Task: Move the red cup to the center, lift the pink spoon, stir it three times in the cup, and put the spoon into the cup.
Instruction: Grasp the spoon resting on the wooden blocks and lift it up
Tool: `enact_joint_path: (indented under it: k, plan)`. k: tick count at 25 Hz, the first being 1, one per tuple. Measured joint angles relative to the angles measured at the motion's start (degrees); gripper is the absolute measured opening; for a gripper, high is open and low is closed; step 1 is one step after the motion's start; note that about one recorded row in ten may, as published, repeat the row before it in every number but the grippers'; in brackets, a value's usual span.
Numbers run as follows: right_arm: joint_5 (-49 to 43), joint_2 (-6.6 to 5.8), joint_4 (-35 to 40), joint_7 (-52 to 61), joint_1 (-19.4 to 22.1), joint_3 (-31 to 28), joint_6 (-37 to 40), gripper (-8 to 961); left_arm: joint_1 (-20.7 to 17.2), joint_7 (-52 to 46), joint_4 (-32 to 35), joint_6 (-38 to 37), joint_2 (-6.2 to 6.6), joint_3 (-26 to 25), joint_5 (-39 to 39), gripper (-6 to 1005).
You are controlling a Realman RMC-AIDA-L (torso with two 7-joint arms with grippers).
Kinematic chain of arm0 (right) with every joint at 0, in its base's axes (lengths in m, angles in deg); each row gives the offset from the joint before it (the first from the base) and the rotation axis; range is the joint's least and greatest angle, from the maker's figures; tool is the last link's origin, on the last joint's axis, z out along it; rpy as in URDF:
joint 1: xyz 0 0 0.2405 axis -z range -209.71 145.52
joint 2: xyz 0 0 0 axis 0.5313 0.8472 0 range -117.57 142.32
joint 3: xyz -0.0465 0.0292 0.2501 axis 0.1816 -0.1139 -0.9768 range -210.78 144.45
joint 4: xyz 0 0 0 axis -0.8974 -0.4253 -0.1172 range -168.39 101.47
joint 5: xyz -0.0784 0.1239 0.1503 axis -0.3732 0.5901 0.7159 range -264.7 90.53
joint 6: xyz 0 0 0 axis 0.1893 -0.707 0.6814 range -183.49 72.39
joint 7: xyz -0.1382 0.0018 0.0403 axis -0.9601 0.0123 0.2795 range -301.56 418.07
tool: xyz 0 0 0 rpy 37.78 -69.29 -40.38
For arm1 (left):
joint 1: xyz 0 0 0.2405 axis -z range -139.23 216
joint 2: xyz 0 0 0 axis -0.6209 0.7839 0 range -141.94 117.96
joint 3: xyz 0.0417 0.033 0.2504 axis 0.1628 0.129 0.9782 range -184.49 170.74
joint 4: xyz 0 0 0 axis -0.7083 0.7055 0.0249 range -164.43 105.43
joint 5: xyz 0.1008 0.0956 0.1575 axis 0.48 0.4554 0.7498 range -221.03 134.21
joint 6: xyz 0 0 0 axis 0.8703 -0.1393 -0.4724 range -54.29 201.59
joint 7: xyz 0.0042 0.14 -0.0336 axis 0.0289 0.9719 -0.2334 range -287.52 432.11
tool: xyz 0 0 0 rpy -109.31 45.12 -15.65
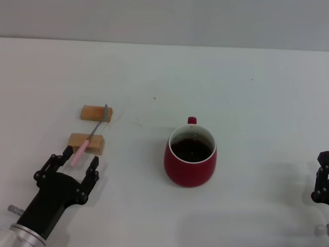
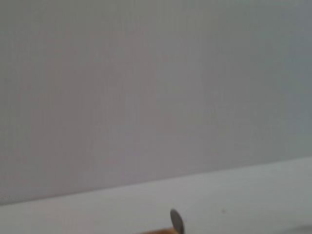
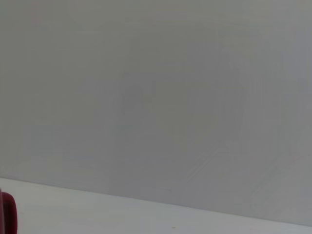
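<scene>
- Left gripper (image 1: 79, 163) is hovering low over the worktop (image 1: 247, 92) w/ fingers (image 1: 93, 171) spread apart, gripping nothing.
- Pink spoon (image 1: 91, 136) is lying just beyond those fingers, propped across two wooden blocks (image 1: 96, 113); pink handle end is pointing at the gripper, metal bowl away, long axis running near-to-far w/ slight slant.
- Red cup (image 1: 190, 159) is sitting upright near center, well apart, to the spoon's right.
- Right gripper (image 1: 323, 180) is idling at the right edge; can't tell its state. Left arm looks nearer to the spoon.

Soft even light, faint shadows
</scene>
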Motion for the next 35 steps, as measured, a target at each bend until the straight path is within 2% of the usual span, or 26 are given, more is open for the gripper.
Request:
enact_joint_path:
  k: [7,10,15,35]
  plan:
    - [0.0,-0.05,0.0,0.0,0.2,0.0,0.0,-1,0.4,0.0,0.5,1.6,0.03,-0.1,-0.1,625]
    - [0.0,-0.07,0.0,0.0,0.2,0.0,0.0,-1,0.5,0.0,0.6,1.8,0.03,-0.1,-0.1,818]
    - [0.0,-0.09,0.0,0.0,0.1,0.0,0.0,0,0.7,0.0,0.7,2.1,0.02,-0.2,-0.1,859]
    - [0.0,-0.09,0.0,0.1,0.1,0.0,0.0,0,1.3,0.1,0.7,4.6,-0.05,-2.4,-0.2,859]
